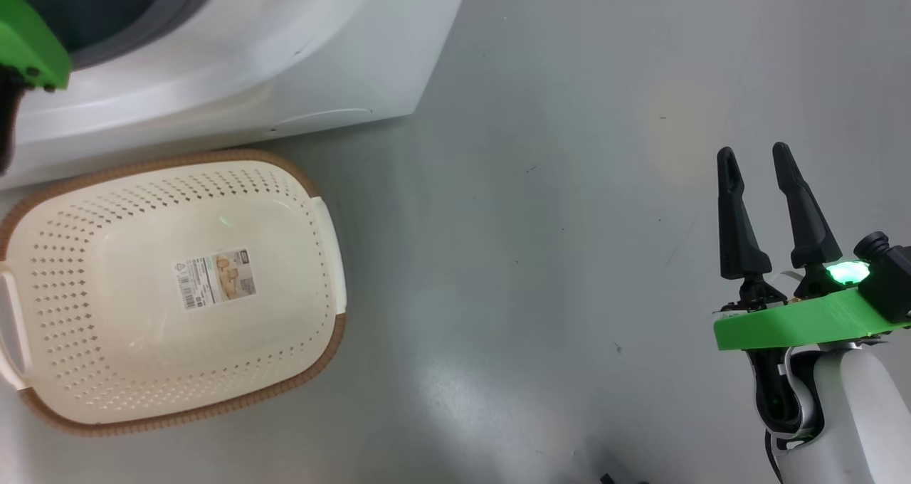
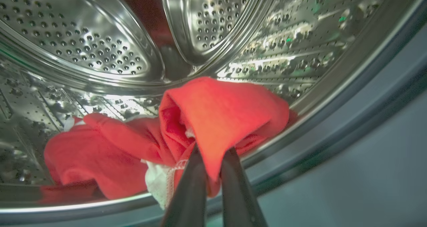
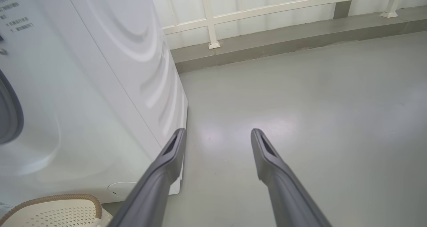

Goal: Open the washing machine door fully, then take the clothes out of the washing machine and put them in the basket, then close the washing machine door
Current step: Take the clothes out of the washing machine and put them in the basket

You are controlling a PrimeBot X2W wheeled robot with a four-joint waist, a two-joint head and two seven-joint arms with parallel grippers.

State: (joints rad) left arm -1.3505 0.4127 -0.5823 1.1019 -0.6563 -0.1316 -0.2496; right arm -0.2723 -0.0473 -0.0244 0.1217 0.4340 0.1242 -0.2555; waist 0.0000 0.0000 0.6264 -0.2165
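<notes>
Two dark fingers of my left gripper [image 2: 213, 152] fill the bottom of the left wrist view, clenched on a raised fold of the red clothes [image 2: 220, 113]. The fabric is pinched right between the tips, with a strip of white trim hanging just beside them.

The clothes lie at the front of the drum [image 2: 83, 43], against its lower lip. From the pinched fold, the rest of the red bundle trails off to the left of that view and a little deeper in. So I judge its long axis runs across my fingers, not along them.

The way out is straight back along the fingers, over the lip and the grey seal [image 2: 367, 96]. I expect the trailing part to drag over that edge, and it could snag there.

From the head view, the basket [image 1: 213, 158] sits on the floor touching the front of the machine [image 1: 285, 57], mouth up with no clothes in it. It lies just below the left arm's green bracket [image 1: 28, 43]. That makes the left arm much the nearer one for the drop: withdraw, then lower.

My right gripper [image 1: 753, 151] is spread wide and holds nothing, well apart over bare floor [image 1: 534, 256] to the right.
</notes>
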